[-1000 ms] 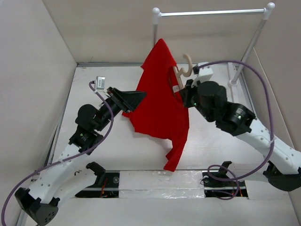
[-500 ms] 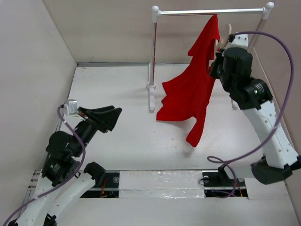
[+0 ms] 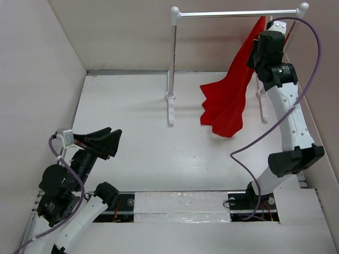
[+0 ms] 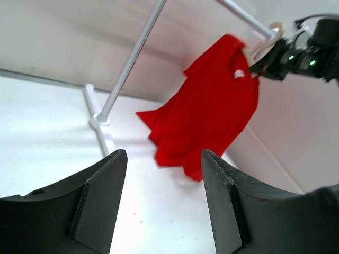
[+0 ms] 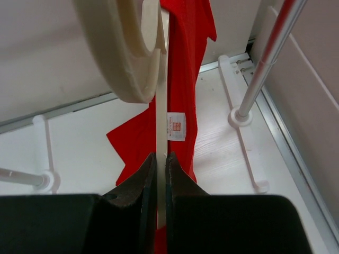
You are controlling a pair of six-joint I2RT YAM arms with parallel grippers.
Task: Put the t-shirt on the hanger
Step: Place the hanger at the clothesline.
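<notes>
My left gripper (image 3: 114,136) hangs high over the table (image 3: 143,106), fingers partly open, holding nothing. The white rack (image 3: 171,79) stands at right rear. The t-shirt (image 3: 228,100) hangs on the hanger (image 5: 124,47), up by the rod's right end. I cannot tell whether the hook rests on the rod. My right gripper (image 5: 159,159) is clamped narrowly on the hanger's neck.

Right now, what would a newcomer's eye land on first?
The red shirt, draped in mid-air at far right below the rod. It hangs from a beige hanger that the right pincer grips shut, up near the rod. The left pincer is open and empty at near left.
</notes>
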